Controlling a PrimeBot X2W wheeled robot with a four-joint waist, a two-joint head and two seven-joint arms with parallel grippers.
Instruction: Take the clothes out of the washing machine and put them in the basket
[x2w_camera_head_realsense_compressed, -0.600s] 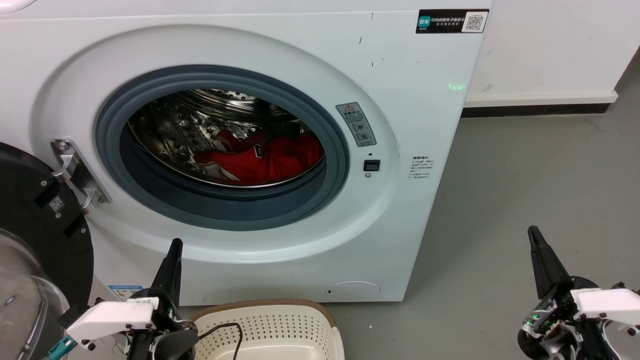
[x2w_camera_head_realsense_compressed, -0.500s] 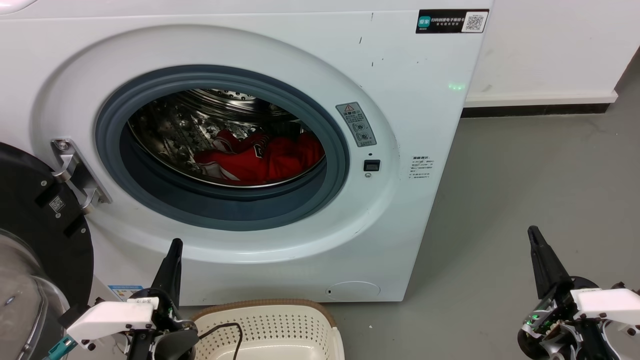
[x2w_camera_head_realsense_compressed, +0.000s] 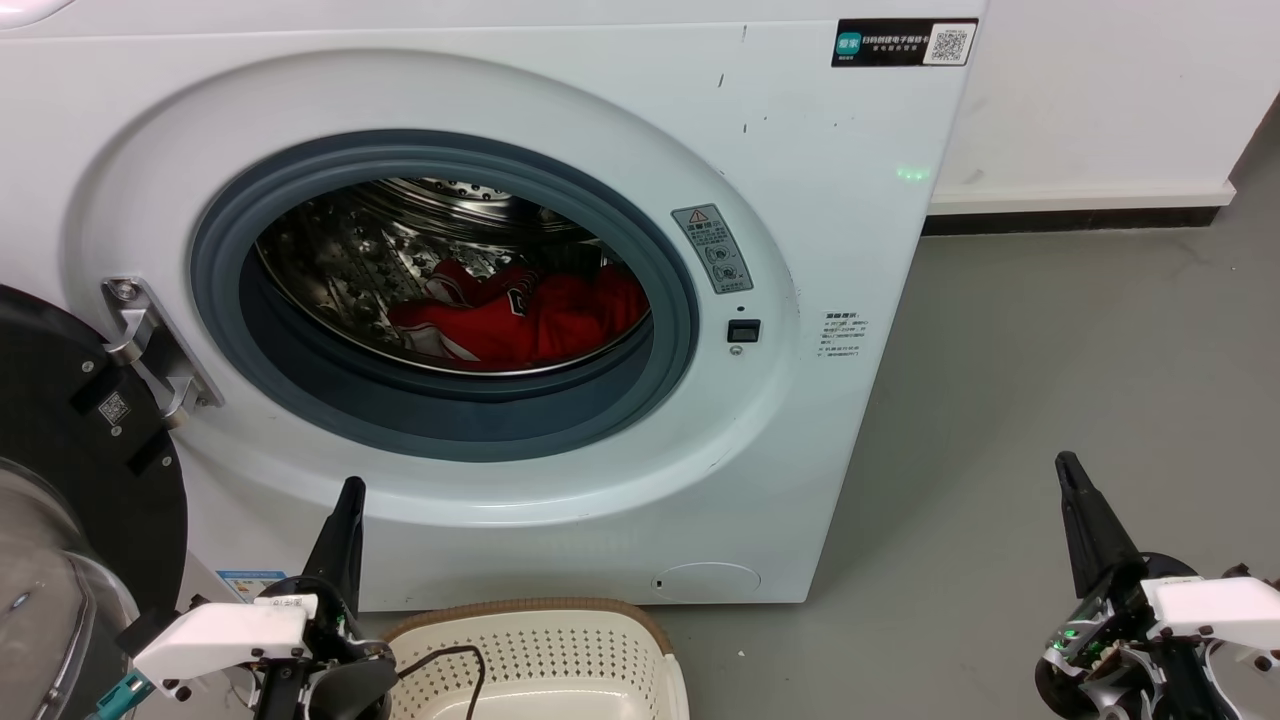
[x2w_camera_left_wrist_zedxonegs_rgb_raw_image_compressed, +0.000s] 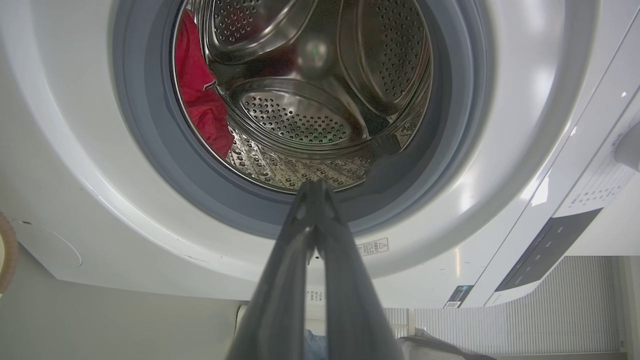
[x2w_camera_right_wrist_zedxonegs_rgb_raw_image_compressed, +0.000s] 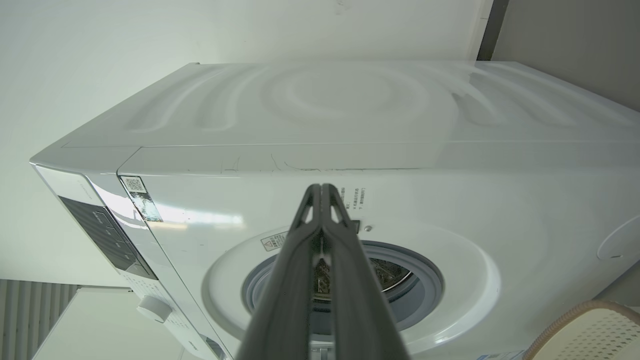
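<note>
— Tools, first entry?
— Two: left gripper (x2w_camera_head_realsense_compressed: 350, 492), fingers pressed together, holding nothing; right gripper (x2w_camera_head_realsense_compressed: 1068, 468), likewise (the first low before the washing machine (x2w_camera_head_realsense_compressed: 850, 250), the second off to its right).
— Contents?
— Listed: clothes (x2w_camera_head_realsense_compressed: 540, 320), crumpled red fabric on the floor of the drum (x2w_camera_left_wrist_zedxonegs_rgb_raw_image_compressed: 300, 110). Left wrist view adds dimpled, perforated steel paddles; right wrist view adds the washer's ring-pressed side panel.
— Receptacle?
— One basket (x2w_camera_head_realsense_compressed: 560, 640): cream perforated plastic, brown woven rim, below the grey rubber ring (x2w_camera_head_realsense_compressed: 430, 425).
</note>
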